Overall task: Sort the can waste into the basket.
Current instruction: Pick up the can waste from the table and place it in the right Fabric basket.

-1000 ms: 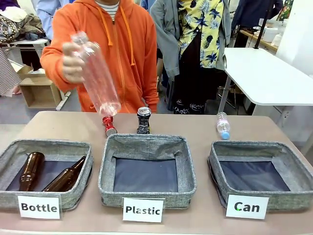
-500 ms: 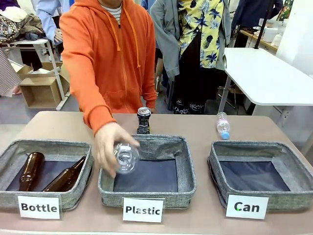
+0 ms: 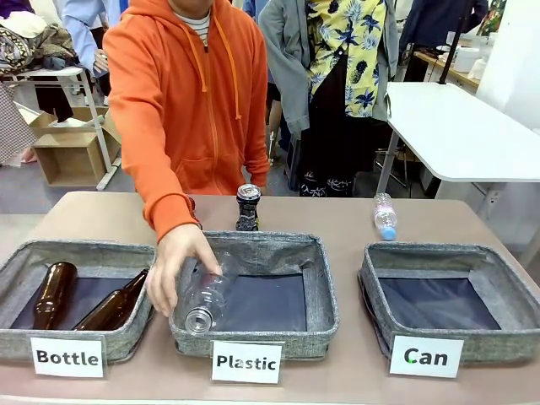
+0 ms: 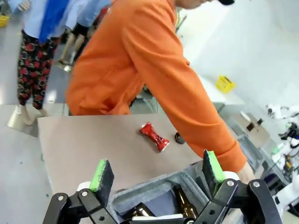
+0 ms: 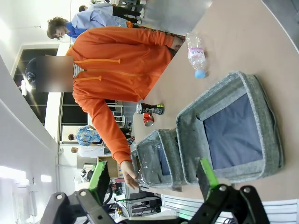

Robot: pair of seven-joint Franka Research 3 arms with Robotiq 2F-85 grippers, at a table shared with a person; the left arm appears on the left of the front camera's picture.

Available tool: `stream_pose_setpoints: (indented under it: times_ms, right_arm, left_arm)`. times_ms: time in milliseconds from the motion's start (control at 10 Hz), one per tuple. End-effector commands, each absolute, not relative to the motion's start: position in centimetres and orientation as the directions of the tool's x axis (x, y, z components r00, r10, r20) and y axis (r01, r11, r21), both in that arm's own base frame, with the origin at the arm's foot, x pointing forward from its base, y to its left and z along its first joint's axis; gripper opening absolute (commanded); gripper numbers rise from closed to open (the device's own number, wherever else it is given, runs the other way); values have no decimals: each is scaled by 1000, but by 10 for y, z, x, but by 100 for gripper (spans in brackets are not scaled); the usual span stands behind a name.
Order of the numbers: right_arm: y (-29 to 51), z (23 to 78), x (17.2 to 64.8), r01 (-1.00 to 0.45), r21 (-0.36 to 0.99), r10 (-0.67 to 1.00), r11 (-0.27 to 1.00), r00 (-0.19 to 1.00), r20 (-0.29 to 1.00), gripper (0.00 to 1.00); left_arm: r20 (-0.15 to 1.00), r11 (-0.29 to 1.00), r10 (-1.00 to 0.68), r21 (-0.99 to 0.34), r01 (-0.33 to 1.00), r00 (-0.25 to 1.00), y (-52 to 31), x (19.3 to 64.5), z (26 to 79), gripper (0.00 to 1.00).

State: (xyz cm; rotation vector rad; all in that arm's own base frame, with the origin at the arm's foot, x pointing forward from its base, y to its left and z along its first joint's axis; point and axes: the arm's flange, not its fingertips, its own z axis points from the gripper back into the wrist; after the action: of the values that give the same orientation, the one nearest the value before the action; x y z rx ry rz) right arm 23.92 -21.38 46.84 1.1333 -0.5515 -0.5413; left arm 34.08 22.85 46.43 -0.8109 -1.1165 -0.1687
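Nearby, orange sleeve [image 3: 156,169] beside red can [image 4: 154,136], dark can [image 3: 247,207].

The square grey basket labelled "Can" [image 3: 498,337] is rough woven cloth, totally matt, with a smoother dark lining [image 3: 439,304] and a white label [image 3: 426,356] that looks like plain paper. The brown glass bottles [image 3: 54,294] are glossy, and so is the see-through clear plastic bottle [image 3: 205,297]. The crushed red metal can [image 4: 154,136] and the dark printed metal can [image 3: 247,208] with its silver top have some shine, and the tan table [image 3: 337,215] is smooth and matt.
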Motion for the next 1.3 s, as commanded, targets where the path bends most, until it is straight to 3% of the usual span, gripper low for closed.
stream_pose_setpoints:
  times_ms: [0, 600, 800, 1000, 1200]
  right_arm:
    - [-215, 470, 241, 84, 943, -654, 322, 740, 157, 100]
    - [-215, 470, 241, 84, 943, -654, 322, 740, 157, 100]
    - [-215, 470, 241, 84, 943, -654, 322, 740, 157, 100]
    - [-215, 470, 241, 84, 943, -654, 322, 740, 157, 100]
    - [-215, 470, 241, 84, 943, -654, 322, 740, 157, 100]
  left_arm:
    - [828, 717, 208, -491, 495, 520, 230, 354, 472, 100]
    - [826, 694, 346, -545, 470, 446, 267, 312, 446, 100]
    - [844, 696, 247, -497, 519, 476, 237, 338, 459, 100]
    - [847, 669, 14, -403, 625, 532, 158, 404, 469, 100]
    - [851, 640, -214, -248, 727, 479, 72, 459, 463, 100]
